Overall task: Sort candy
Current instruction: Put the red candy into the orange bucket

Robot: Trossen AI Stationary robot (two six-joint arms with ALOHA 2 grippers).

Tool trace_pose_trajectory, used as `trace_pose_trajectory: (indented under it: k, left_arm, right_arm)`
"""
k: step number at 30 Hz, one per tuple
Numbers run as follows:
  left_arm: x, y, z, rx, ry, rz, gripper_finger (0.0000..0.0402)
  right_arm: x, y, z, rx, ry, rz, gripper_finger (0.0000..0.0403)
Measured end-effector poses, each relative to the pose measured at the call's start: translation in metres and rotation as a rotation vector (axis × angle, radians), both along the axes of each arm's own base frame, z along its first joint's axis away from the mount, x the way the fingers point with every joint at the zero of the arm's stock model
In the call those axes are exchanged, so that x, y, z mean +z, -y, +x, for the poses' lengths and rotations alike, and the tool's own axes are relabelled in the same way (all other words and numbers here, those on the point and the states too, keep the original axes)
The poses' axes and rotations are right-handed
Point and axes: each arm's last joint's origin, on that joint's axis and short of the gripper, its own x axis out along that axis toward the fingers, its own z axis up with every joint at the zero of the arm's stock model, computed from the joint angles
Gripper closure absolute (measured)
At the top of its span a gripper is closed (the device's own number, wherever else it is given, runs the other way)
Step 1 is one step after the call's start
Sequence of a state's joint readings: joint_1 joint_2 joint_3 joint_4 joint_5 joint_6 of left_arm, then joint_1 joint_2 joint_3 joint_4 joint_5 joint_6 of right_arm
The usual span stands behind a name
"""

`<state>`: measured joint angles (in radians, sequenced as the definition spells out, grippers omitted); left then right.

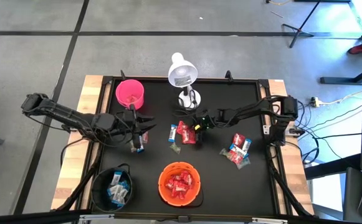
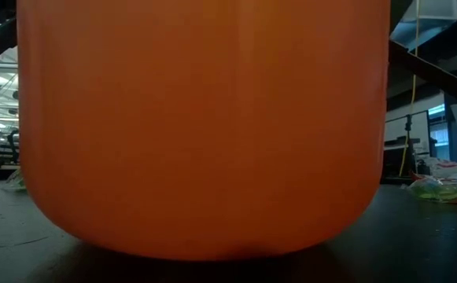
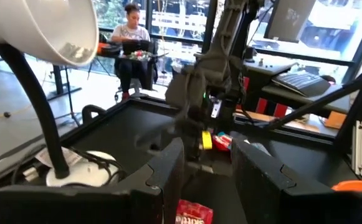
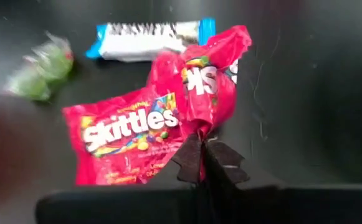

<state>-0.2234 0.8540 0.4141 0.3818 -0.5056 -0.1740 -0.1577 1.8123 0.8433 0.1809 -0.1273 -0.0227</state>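
Bare mat (image 1: 149, 171) lies open between the black bowl (image 1: 112, 186) and orange bowl (image 1: 179, 182).

"SKITTLES" reads clear in white letters on the flat red candy packet (image 4: 128, 143) in the right wrist view, w/ a rainbow and candy pic under it. Second red packet (image 4: 209, 81) beside it is crumpled and pinched, only "SK" plus a bit more shows, sideways. Blue-and-white bar (image 4: 149, 38) behind them has dark print on it but can't read it tbh. Left wrist view: red wrapper (image 3: 193, 213) w/ white lettering, too cut off to make out. Nothing readable in the high or low views.
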Motion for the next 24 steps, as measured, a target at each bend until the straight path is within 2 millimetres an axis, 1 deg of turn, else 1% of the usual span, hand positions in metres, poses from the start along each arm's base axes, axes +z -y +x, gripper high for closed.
trace_pose_trajectory:
  k: [4, 11, 14, 18, 24]
  left_arm:
    - [-0.007, 0.001, 0.006, -0.001, -0.038, 0.001, 0.0277]
    - [-0.018, 0.003, 0.014, -0.001, -0.09, -0.006, 0.0277]
    - [-0.022, 0.004, 0.018, 0.0, -0.105, -0.003, 0.0277]
    - [-0.028, 0.0, 0.024, 0.028, -0.122, -0.008, 0.0277]
    - [-0.044, -0.008, 0.035, 0.055, -0.175, -0.058, 0.0277]
  right_arm:
    - [0.013, -0.001, -0.004, -0.013, 0.015, 0.013, 0.04]
    - [0.038, 0.0, -0.011, -0.06, 0.049, -0.031, 0.0401]
    - [0.052, 0.0, -0.014, -0.072, 0.091, -0.047, 0.0402]
    - [0.07, -0.001, -0.017, -0.074, 0.162, -0.056, 0.0402]
    - [0.084, -0.001, -0.02, -0.074, 0.225, -0.064, 0.0402]
